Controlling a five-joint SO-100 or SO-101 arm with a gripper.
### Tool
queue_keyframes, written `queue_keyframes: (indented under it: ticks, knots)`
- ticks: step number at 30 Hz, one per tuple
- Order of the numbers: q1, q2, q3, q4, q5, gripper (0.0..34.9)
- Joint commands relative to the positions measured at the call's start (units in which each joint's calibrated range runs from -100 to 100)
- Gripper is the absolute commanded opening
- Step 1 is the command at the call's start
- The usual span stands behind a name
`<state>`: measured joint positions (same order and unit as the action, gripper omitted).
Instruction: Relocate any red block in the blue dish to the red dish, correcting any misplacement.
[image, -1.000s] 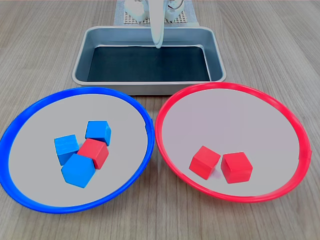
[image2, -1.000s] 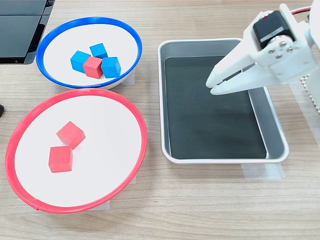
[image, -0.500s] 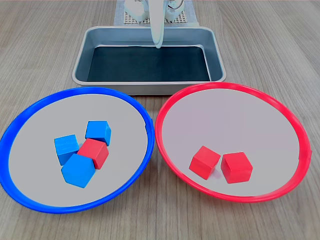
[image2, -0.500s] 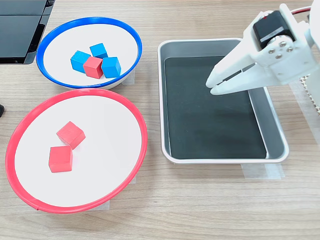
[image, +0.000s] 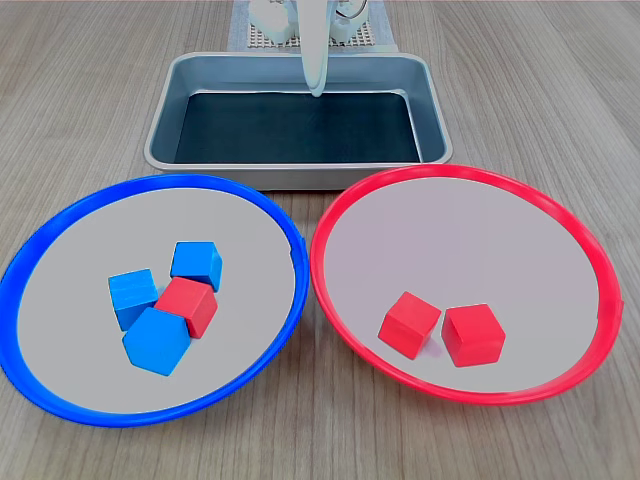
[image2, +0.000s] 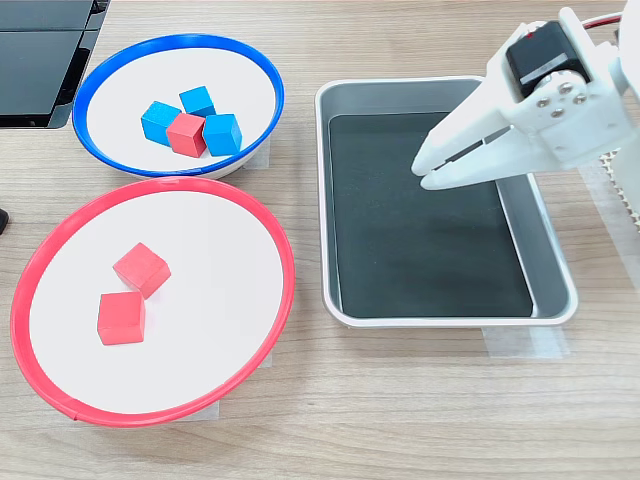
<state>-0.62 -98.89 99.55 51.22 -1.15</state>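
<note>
A red block (image: 188, 306) (image2: 186, 134) lies in the blue dish (image: 60, 250) (image2: 120, 65) among three blue cubes (image: 196, 264) (image2: 221, 134). The red dish (image: 560, 230) (image2: 230, 220) holds two red cubes (image: 409, 323) (image2: 140, 269), side by side. My white gripper (image: 317, 88) (image2: 422, 172) hangs shut and empty over the metal tray (image: 432, 100) (image2: 560, 290), well apart from both dishes.
The rectangular metal tray has a dark liner and nothing in it. In the second exterior view a black device (image2: 40, 55) sits at the top left beside the blue dish. The arm's base (image: 300, 25) stands behind the tray. Bare wooden tabletop surrounds the dishes.
</note>
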Motion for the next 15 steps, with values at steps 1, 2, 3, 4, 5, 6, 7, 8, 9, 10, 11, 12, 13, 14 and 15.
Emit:
queue_keyframes:
  ticks: [1, 2, 3, 4, 5, 6, 7, 8, 9, 10, 11, 12, 13, 14, 15]
  knots:
    - [0.20, -0.08, -0.27, -0.91, 0.15, 0.4]
    - [0.20, -0.08, -0.27, -0.91, 0.15, 0.4]
    - [0.20, -0.08, -0.27, -0.91, 0.15, 0.4]
    - [0.20, -0.08, -0.27, -0.91, 0.15, 0.4]
    - [0.20, -0.08, -0.27, -0.91, 0.15, 0.4]
    - [0.20, -0.08, -0.27, -0.91, 0.15, 0.4]
    - [0.20, -0.08, -0.27, -0.91, 0.15, 0.4]
    - [0.20, -0.08, -0.27, -0.91, 0.15, 0.4]
    - [0.20, -0.08, -0.27, -0.91, 0.10, 0.4]
    - [0.20, -0.08, -0.27, -0.91, 0.05, 0.4]
    - [0.38, -0.08, -0.27, -0.91, 0.00, 0.4]
    - [0.48, -0.08, -0.27, -0.91, -0.05, 0.4]
    - [0.48, -0.08, -0.27, -0.91, 0.00, 0.4]
    - [0.29, -0.08, -0.27, -0.91, 0.10, 0.4]
    - [0.20, -0.08, -0.27, -0.91, 0.10, 0.3]
